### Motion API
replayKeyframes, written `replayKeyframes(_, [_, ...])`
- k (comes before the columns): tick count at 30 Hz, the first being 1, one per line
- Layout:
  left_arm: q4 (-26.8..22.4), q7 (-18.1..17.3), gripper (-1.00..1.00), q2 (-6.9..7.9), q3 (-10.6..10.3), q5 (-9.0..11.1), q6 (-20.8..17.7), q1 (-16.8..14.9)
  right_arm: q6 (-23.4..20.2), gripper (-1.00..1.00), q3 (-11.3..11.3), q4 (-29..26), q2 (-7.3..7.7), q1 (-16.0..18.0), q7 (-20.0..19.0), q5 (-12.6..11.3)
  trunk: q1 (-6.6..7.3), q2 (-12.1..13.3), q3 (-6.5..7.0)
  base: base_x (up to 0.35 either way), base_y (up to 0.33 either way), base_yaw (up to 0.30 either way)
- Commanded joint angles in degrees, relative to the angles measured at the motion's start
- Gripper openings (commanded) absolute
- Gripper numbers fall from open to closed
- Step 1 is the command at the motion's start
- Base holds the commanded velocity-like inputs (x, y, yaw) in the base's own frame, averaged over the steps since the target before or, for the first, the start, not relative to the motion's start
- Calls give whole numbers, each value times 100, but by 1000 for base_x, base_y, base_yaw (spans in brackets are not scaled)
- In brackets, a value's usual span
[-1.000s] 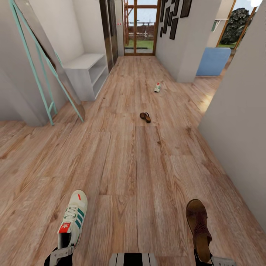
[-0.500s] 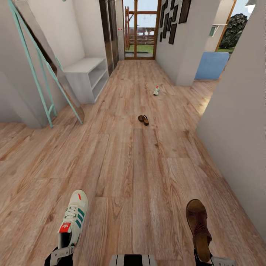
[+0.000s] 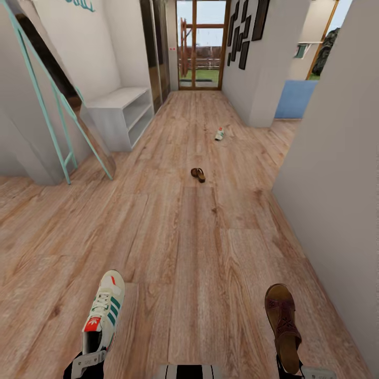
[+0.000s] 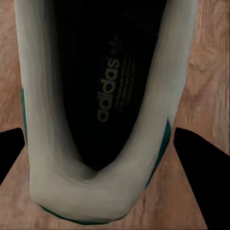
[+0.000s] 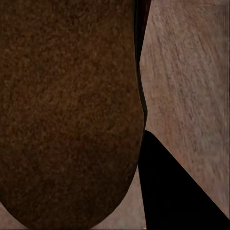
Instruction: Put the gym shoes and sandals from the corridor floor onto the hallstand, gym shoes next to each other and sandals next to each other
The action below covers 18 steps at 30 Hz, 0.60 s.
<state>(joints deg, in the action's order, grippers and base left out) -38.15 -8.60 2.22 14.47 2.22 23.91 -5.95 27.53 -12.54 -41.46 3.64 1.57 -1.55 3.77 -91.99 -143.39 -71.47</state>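
Down the corridor, from the head camera, we carry a cream-white lace-up gym shoe with green stripes and a red-orange tongue patch (image 3: 103, 311) in our left gripper (image 3: 87, 362), held by its heel, toe pointing ahead. Our right gripper (image 3: 295, 368) has the heel of a dark brown leather sandal with a tan footbed (image 3: 283, 325). On the light brown wood-plank floor (image 3: 200, 252) ahead lie the second brown sandal (image 3: 198, 175) and, farther on, the second cream-white gym shoe (image 3: 219, 134), well apart from each other. A pale white two-bay bench (image 3: 118, 117) stands against the left wall beside a teal-framed leaning mirror (image 3: 55, 100).

We judge this the carrying step: both hands are loaded, so the next move calls for driving to the rack and setting this pair down before fetching the other two. Whether that bench is the rack we cannot tell.

Our left wrist camera looks into the gym shoe's dark insole and heel collar (image 4: 103, 120); dark finger shapes (image 4: 203, 167) stand at either side, close against the heel.

Our right wrist camera shows the sandal's brown footbed (image 5: 67, 110) with one dark finger (image 5: 177, 191) alongside it.
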Motion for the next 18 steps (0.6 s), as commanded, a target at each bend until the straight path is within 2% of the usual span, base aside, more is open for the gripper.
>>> replayKeyframes(1, [0,-53,-100,-3,25,24,8,-2,16,-100,-20,6,-3,4,-30,19,1,-1,6,0,-271,1])
replayKeyframes(6, [0,-46,-100,-3,29,24,8,-2,16,-100,-20,6,-5,5,-30,19,1,-1,49,0,-270,51])
replayKeyframes(11, [0,-45,-100,-3,30,31,8,-2,16,-100,-20,6,-11,6,-30,19,1,-1,83,0,-254,185])
replayKeyframes(18, [0,-45,-100,5,30,63,8,-1,16,-100,-20,6,-12,4,-30,19,1,-1,118,0,-50,239])
